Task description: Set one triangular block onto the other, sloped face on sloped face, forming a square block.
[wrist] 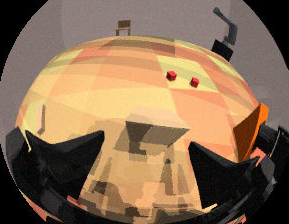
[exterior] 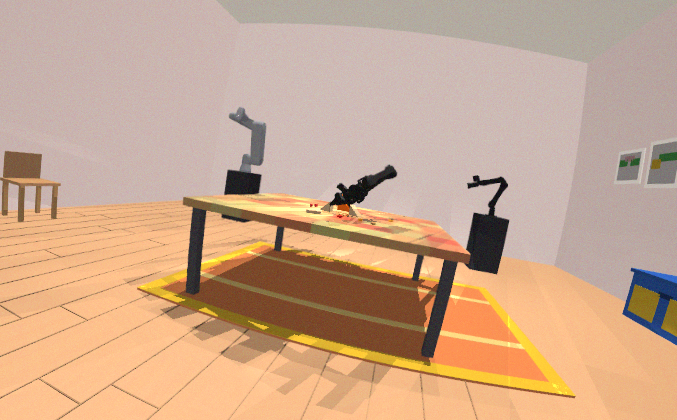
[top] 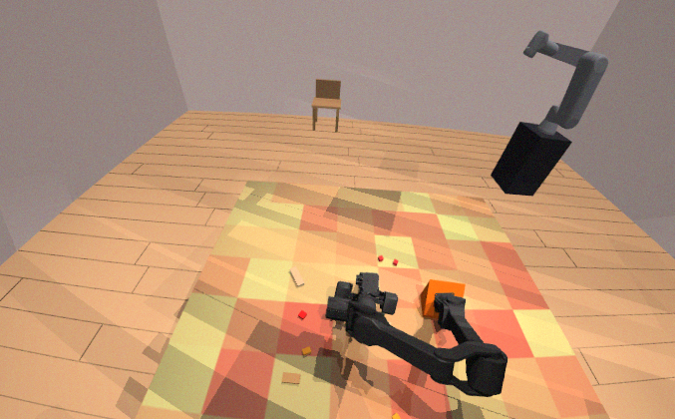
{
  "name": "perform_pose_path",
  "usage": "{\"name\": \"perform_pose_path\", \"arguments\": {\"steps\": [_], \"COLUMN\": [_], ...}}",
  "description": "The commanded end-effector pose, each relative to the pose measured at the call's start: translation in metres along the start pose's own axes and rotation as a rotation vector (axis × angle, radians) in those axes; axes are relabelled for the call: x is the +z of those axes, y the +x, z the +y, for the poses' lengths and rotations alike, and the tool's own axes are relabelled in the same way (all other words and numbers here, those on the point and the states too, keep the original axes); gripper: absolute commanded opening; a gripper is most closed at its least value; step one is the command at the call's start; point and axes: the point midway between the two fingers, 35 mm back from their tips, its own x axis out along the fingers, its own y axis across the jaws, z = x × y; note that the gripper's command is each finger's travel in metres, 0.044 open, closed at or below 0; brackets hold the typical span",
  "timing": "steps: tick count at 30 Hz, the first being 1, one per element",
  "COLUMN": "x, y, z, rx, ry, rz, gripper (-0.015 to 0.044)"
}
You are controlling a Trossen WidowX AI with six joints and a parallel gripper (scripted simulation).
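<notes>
Two pale triangular blocks show in the exterior view: one block [exterior: 326, 208] at the left below the fingers, and another block [exterior: 353, 211] to the right. In the wrist view a pale triangular block [wrist: 157, 131] lies ahead between the open fingertips, with a light upper face and a grey shaded side. The other triangular block cannot be made out there. My gripper [top: 364, 302] [exterior: 334, 201] [wrist: 148, 141] is open and holds nothing. It is low over the table, tilted. In the top view the arm hides both triangular blocks. Whether a finger touches one is unclear.
An orange block [top: 444, 288] [wrist: 252, 131] stands beside my arm's base. Red cubes [top: 380, 257] [wrist: 171, 75] lie beyond the gripper. A pale plank [top: 296, 276], another red cube [top: 302, 314], a yellow-orange cube [top: 306, 351] and a tan tile [top: 291, 378] lie to the left on the patchwork table [top: 272, 233].
</notes>
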Motion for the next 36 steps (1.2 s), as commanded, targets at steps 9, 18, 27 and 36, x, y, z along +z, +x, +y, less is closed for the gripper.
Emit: {"name": "perform_pose_path", "arguments": {"steps": [9,18,27,36], "x": [0.001,0.001,0.001,0.001], "y": [0.022,0.036,0.046,0.046], "z": [-0.003,-0.005,-0.007,-0.007], "rx": [-0.010,-0.010,-0.010,-0.010], "ry": [-0.004,-0.004,-0.003,-0.003], "rz": [-0.005,-0.005,-0.005,-0.005], "gripper": [0.0440,0.0440,0.0414,0.0256]}}
